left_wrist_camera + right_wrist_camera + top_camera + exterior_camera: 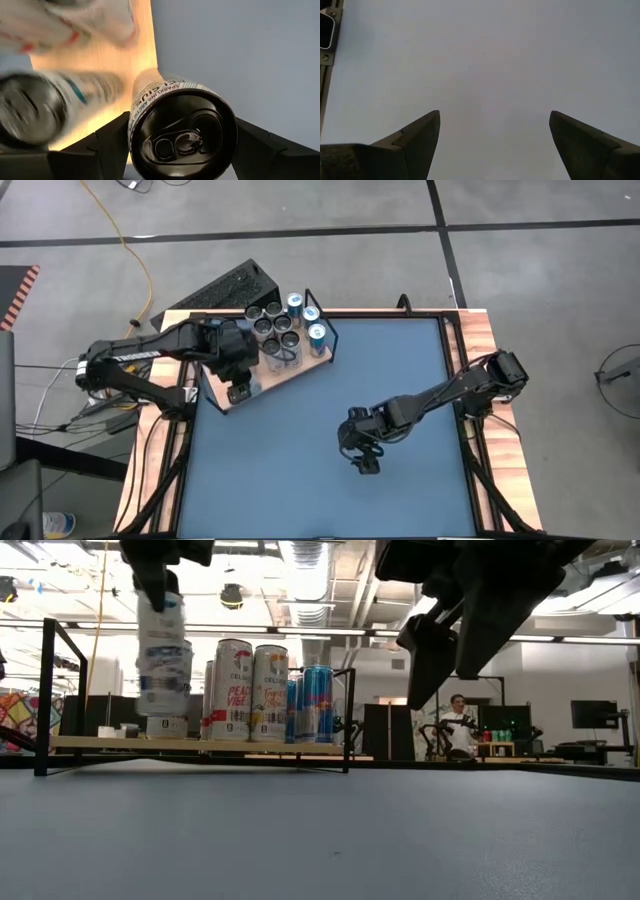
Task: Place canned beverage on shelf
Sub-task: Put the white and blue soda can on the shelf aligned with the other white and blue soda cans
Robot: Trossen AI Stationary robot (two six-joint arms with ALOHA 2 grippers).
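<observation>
Left fingers (112, 140) clamp can (182, 132) sidewalls near top over shelf (300, 368); rigid, slick, top-heavy. Right fingers (422, 137) open, empty.

Even overhead ceiling light, soft shadows. Left wrist view: neighbouring cans (30, 107) at 9 o'clock blurred, warm glare on shelf (117, 57) at 12.

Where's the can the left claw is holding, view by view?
High view: hidden under the left claw, over the shelf.
Low view: can at upper left, hanging above the shelf board.
Left wrist view: can bottom centre, between the fingers.
Right wrist view: not in it.
Shared landmark: the shelf.
</observation>
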